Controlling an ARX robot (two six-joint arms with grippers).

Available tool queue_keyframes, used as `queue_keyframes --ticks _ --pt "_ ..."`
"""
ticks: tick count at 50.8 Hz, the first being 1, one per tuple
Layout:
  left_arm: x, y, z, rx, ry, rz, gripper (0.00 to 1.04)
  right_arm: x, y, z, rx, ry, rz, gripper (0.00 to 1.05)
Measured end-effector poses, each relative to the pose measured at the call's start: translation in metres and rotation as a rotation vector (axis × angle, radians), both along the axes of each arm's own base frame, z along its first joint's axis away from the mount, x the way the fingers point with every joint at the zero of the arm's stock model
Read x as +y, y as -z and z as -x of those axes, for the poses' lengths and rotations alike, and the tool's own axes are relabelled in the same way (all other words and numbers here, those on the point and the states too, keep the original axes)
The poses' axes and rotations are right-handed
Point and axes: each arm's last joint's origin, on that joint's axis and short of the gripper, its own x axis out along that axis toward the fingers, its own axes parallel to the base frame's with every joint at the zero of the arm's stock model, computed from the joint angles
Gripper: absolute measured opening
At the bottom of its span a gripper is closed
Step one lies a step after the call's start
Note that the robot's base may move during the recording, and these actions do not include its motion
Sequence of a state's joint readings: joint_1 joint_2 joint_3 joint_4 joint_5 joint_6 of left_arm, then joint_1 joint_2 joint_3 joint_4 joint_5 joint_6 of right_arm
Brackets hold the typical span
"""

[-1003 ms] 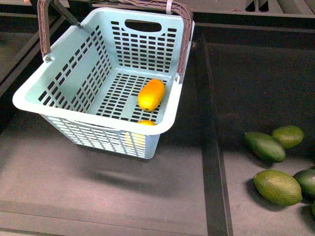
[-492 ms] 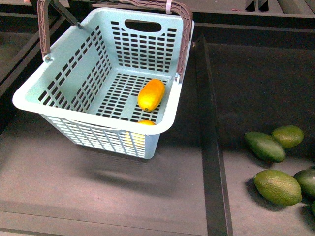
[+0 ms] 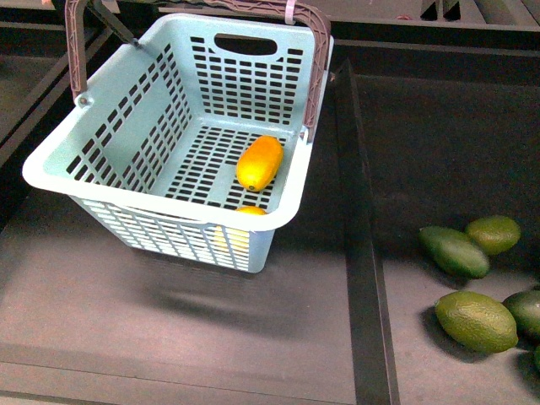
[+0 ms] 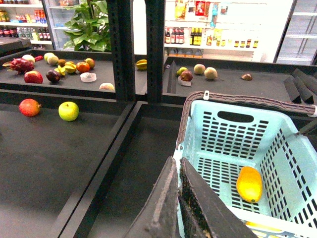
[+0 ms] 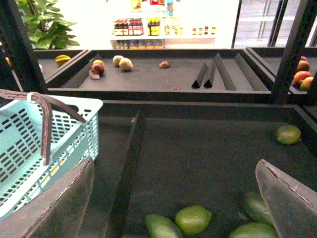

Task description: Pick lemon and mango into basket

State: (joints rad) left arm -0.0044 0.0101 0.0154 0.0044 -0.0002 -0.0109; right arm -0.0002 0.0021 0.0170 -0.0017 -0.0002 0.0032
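Both fruits appear to be in the basket (image 3: 80,173) already: the mango (image 3: 259,163) lies on its slotted floor, the lemon (image 3: 245,214) tucked against the near wall. Left end effector (image 4: 179,191) is pressed together, empty; right end effector (image 5: 173,198) is spread wide, empty. Little seems left.

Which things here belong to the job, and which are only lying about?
Job: basket; mango lying on its floor; lemon, mostly hidden behind the near rim.

Lying about: green fruits in the right-hand tray; red apple and green apple on the left shelf.
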Motion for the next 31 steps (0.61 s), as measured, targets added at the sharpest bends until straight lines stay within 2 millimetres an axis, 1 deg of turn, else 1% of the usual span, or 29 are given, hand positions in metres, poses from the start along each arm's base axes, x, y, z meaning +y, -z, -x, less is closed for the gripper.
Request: queue_keyframes --ticks 14,15,19,21,22,30,31 --pt "0.0000 -0.0001 0.0002 -0.002 0.000 0.000 0.03 0.0000 0.0000 0.0000 0.000 0.000 0.000 0.96" --pt "0.0000 -0.0001 0.0002 -0.002 0.000 0.000 0.06 0.0000 0.0000 0.0000 0.000 0.000 0.000 0.96" --pt "0.0000 -0.0001 0.0002 -0.002 0.000 0.000 0.25 0.0000 0.0000 0.0000 0.000 0.000 0.000 0.96" --pt "0.0000 -0.0001 0.0002 -0.002 0.000 0.000 0.33 0.0000 0.0000 0.0000 0.000 0.000 0.000 0.96" --pt "0.0000 -0.0001 0.0002 -0.002 0.000 0.000 0.38 0.0000 0.0000 0.0000 0.000 0.000 0.000 0.96" --pt "0.0000 -0.0001 0.0002 -0.002 0.000 0.000 0.66 0.0000 0.0000 0.0000 0.000 0.000 0.000 0.96" --pt "0.0000 -0.0001 0.0002 -0.002 0.000 0.000 0.72 0.0000 0.0000 0.0000 0.000 0.000 0.000 0.96"
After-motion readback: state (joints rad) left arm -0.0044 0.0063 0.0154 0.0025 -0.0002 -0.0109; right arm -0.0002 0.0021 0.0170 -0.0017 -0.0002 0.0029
